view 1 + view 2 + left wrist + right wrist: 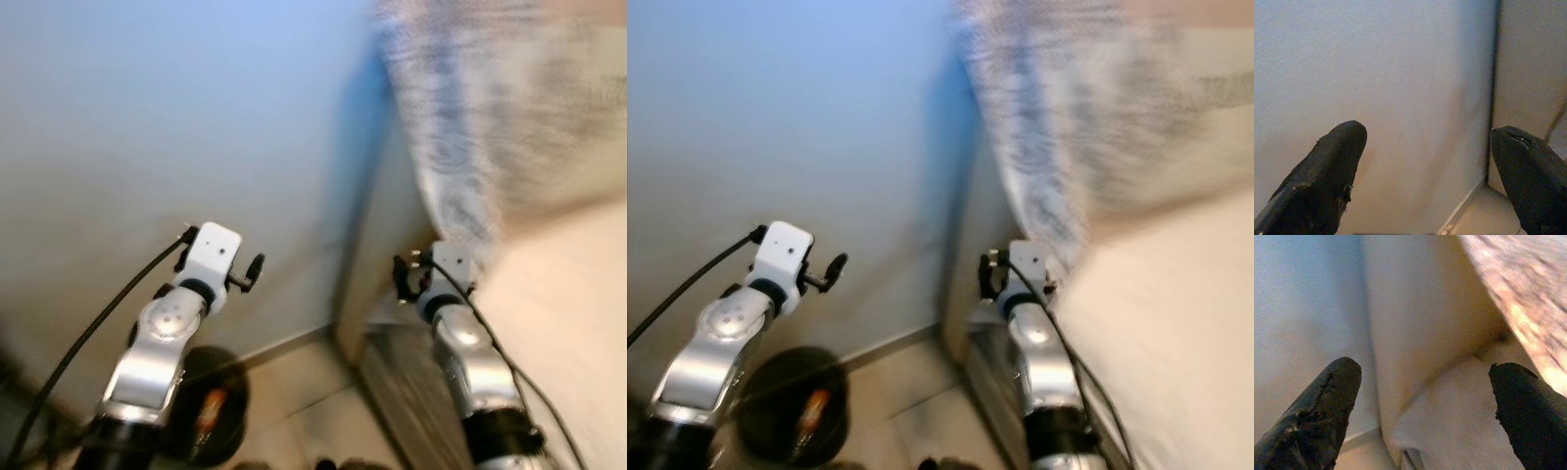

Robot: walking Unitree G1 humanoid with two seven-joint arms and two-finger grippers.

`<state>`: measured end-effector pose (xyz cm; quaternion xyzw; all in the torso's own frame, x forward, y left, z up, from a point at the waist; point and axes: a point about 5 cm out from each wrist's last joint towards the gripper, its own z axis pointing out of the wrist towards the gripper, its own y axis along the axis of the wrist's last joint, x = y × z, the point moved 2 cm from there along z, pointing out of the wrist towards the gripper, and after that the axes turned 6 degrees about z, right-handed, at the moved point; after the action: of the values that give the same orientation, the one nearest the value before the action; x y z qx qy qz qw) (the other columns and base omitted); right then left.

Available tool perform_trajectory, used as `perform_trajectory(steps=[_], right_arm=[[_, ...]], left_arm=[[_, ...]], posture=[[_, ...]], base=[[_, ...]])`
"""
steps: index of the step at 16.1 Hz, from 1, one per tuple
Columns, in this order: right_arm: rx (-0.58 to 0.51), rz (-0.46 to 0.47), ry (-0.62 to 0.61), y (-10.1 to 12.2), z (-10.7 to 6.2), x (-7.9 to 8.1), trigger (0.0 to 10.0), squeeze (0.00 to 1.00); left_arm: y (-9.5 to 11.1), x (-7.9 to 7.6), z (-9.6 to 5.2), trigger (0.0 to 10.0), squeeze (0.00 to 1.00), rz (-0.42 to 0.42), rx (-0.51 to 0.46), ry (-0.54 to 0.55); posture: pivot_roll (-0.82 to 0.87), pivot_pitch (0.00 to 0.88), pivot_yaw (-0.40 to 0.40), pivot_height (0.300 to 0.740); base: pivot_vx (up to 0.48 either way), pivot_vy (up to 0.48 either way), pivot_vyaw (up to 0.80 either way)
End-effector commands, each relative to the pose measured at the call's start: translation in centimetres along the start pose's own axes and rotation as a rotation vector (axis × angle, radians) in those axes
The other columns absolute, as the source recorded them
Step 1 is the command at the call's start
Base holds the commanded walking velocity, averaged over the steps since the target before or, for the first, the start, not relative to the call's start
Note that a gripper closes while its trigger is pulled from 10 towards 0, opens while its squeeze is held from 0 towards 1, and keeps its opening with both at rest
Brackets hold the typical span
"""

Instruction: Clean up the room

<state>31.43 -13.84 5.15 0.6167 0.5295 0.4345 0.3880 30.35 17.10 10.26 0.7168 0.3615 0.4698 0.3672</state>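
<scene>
With both the left gripper and right gripper spread wide and holding nothing, the patterned blanket draping over the bed is looking soft and light, best pinched at its hanging edge.

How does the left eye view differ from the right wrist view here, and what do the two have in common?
Left eye view alone: both silver arms raised, and a black round object on the floor tiles by the left arm. Right wrist view alone: the right gripper, fingers spread wide, nothing between them. Shared: the pale wall, the cream headboard-like panel, a speckled fabric and the whitish bed surface, all blurred.
</scene>
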Motion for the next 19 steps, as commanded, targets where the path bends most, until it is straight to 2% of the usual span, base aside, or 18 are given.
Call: perform_trajectory(steps=[1,3,6,7,11,17,19], right_arm=[[0.008,0.008,-0.011,0.1,0.1,-0.3,10.0,1.0],[0.014,0.043,-0.03,0.2,0.3,-0.5,10.0,1.0],[0.012,0.042,-0.033,0.2,0.3,-0.5,10.0,1.0],[0.008,0.041,-0.034,0.4,0.4,-0.5,10.0,1.0],[-0.014,0.025,-0.038,1.0,0.4,-0.6,10.0,1.0],[-0.017,0.014,-0.049,1.2,0.5,-0.9,10.0,1.0],[-0.019,0.014,-0.048,1.3,0.5,-0.8,10.0,1.0]], left_arm=[[0.5,0.0,0.2,10.0,0.0,-0.008,-0.017,-0.001],[0.5,0.2,0.2,10.0,0.0,-0.015,-0.019,0.005],[0.6,0.3,0.2,10.0,0.0,-0.021,-0.032,0.011],[0.7,0.5,0.1,10.0,0.0,-0.056,-0.055,0.024],[1.3,1.3,0.2,10.0,0.0,-0.088,-0.099,0.083],[1.1,1.2,0.3,10.0,0.0,-0.076,-0.09,0.081],[1.1,1.2,0.3,10.0,0.0,-0.076,-0.09,0.082]], posture=[[0.02,0.0,-0.006,0.74],[0.02,0.0,-0.004,0.74],[0.02,0.0,-0.003,0.74],[0.01,0.0,-0.002,0.74],[0.0,0.0,0.003,0.74],[-0.01,0.0,-0.003,0.74],[0.0,0.0,-0.003,0.74]], base=[[0.0,0.0,-0.8],[0.0,0.0,-0.8],[0.0,0.0,-0.8],[0.0,0.0,-0.8],[0.0,0.0,-0.8],[0.0,0.0,-0.8],[0.0,-0.296,-0.8]])
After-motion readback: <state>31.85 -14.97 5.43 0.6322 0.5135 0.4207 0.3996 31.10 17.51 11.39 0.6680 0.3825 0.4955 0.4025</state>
